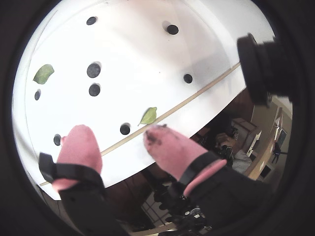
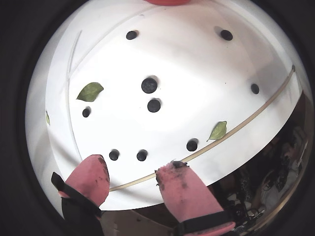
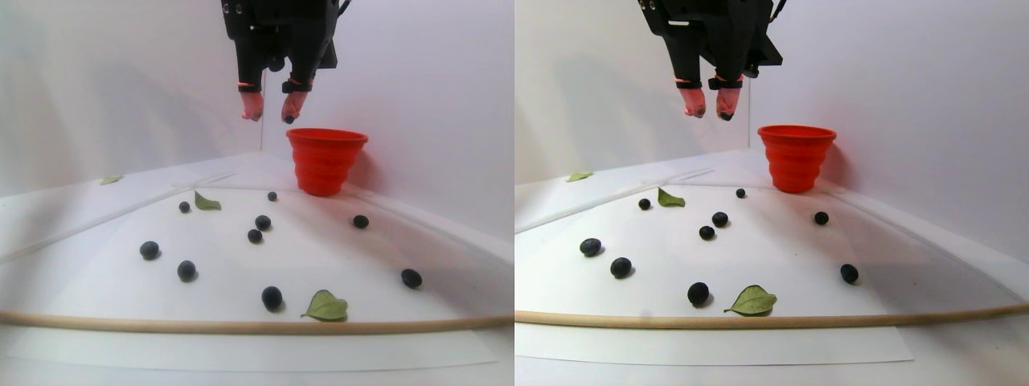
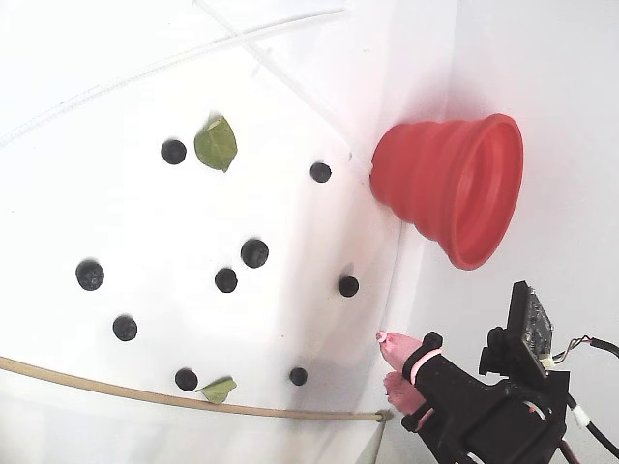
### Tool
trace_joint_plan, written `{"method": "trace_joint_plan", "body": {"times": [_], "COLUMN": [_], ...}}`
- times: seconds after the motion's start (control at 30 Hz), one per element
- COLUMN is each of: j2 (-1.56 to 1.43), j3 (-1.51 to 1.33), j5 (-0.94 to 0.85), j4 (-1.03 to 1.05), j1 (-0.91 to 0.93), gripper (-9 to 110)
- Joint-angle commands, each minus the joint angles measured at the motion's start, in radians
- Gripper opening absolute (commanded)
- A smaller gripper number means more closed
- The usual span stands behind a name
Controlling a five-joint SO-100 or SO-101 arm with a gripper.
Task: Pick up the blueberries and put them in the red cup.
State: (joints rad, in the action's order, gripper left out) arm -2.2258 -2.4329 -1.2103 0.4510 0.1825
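Gripper: my gripper (image 3: 268, 111) hangs high above the counter, just beside the rim of the red cup (image 3: 325, 161); its pink-capped fingers (image 2: 182, 189) stand narrowly apart with nothing between them.
Near edge: a wooden rod (image 3: 241, 326) lies across the white sheet, with a green leaf (image 3: 325, 306) just behind it.
Blueberries: the blueberries (image 3: 272, 297) lie scattered over the sheet, two near the middle almost touching, none touching the cup.
Far corner: the cup stands upright where the counter (image 3: 96, 346) meets the white back wall.
Risk, rolling: I judge a round berry may squirt out of soft pads that close off-centre.
Risk, leaf: the nearest berry sits close to the leaf, so I could pinch that too.
Risk, cup: descending beside the rim, I may clip and tip the cup.
Room: dark clutter shows past the counter edge in both wrist views.
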Motion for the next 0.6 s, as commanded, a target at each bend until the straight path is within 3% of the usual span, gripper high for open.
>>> {"method": "trace_joint_plan", "body": {"times": [0.0, 0.57], "j2": [0.012, 0.187], "j3": [0.037, 0.064], "j5": [0.006, -0.005], "j4": [-0.048, -0.193], "j1": [-0.005, -0.017], "gripper": [19, 19]}}
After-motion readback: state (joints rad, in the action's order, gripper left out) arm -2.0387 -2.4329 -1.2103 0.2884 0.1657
